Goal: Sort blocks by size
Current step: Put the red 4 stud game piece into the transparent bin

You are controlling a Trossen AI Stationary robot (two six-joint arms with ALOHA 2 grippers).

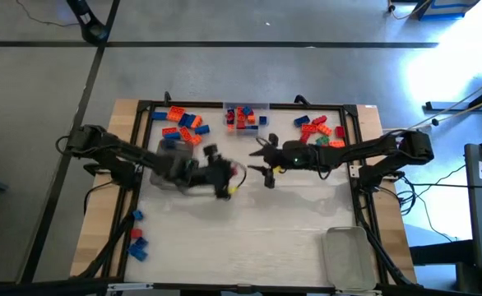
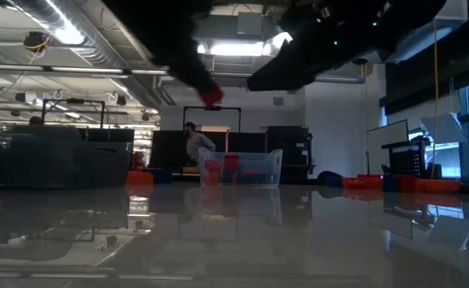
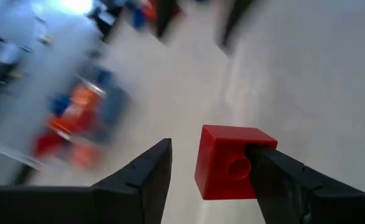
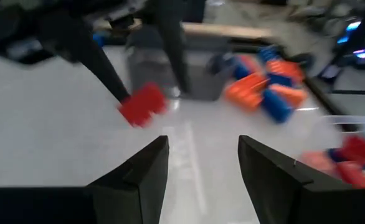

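My left gripper [image 1: 233, 175] hangs over the middle of the table, its fingers apart, with a small red brick [image 3: 231, 163] at one fingertip. The brick also shows in the high view [image 1: 240, 170], the low view [image 2: 210, 98] and the right wrist view [image 4: 143, 104]. My right gripper [image 1: 264, 162] is open and empty just to the right of it, facing the brick. Loose red, orange and blue bricks lie at the far left [image 1: 182, 125], at the far right [image 1: 319, 131] and at the near left [image 1: 136, 238]. My left gripper touches the red brick with the inner face of one finger [image 3: 276, 171], on the brick's hollow underside. The other finger [image 3: 151, 171] stands apart from the brick with a gap between. The brick is clear of the table, well above it in the low view.
A clear tray [image 1: 247, 105] holding red, orange and blue bricks stands at the far middle. A greyish clear tray [image 1: 169, 158] lies under my left arm. Another clear tray [image 1: 345, 255] lies at the near right. A person stands in the room beyond [image 2: 193, 142].
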